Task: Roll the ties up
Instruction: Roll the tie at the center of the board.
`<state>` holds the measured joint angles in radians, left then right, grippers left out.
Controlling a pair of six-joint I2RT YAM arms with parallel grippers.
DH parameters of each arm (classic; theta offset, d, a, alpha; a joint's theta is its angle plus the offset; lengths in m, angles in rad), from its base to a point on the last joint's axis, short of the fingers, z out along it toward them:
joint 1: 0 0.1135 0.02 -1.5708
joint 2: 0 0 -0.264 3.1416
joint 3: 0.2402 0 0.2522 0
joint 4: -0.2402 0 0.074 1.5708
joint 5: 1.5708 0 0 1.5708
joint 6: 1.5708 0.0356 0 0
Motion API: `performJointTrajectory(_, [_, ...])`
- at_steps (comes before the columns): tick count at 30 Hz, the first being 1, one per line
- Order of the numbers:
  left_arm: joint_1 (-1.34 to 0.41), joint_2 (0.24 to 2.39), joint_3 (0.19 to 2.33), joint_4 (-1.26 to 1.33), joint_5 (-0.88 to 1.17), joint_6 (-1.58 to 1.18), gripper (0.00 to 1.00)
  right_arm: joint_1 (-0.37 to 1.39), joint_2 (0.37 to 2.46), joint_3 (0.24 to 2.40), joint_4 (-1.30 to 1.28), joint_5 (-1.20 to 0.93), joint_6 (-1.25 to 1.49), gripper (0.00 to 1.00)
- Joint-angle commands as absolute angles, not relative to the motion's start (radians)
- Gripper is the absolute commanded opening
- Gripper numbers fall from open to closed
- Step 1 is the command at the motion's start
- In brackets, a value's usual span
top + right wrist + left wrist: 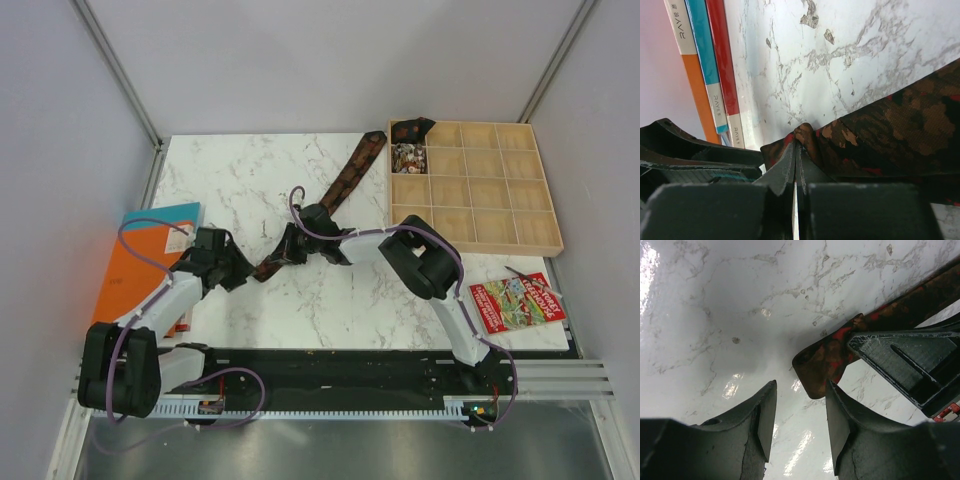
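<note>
A dark brown tie (pixel 352 172) with a reddish pattern lies diagonally on the marble table, from the wooden tray's corner down toward the middle. My right gripper (pixel 290 246) is shut on the tie near its lower end. In the right wrist view the tie (pixel 900 125) is pinched into a small fold at the closed fingertips of the right gripper (pixel 797 149). My left gripper (pixel 236 268) stands open just left of the tie's end. In the left wrist view the rounded tie end (pixel 820 367) lies just beyond the left gripper (pixel 801 407), nothing between its fingers (pixel 765 415).
A wooden compartment tray (pixel 500 215) stands at the back right, one cell holding small items (pixel 408 157). Orange and teal books (pixel 148 250) lie at the left edge. A colourful booklet (pixel 517 302) lies at the front right. The right gripper's finger (pixel 905 360) shows close to my left fingers.
</note>
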<state>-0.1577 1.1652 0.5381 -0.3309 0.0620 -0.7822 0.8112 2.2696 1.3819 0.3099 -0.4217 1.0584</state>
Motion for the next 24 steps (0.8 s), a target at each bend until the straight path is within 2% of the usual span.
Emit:
performJointTrajectory(1, [-0.163,1.195,0.523,-0.236,0.069,-0.825,0.50,0.808,2.298,1.356,0.296,-0.411,1.034,0.01])
performJointTrajectory(17, [-0.213,1.315,0.526,-0.193,0.003,-0.910,0.45,0.808,2.312,1.327,0.333,-0.419,1.046,0.00])
performJointTrajectory(23, [-0.221,1.359,0.523,-0.169,-0.026,-0.913,0.39,0.808,2.315,1.319,0.342,-0.420,1.051,0.00])
performJointTrajectory(24, [-0.221,1.358,0.523,-0.166,-0.031,-0.911,0.33,0.808,2.316,1.319,0.344,-0.422,1.049,0.00])
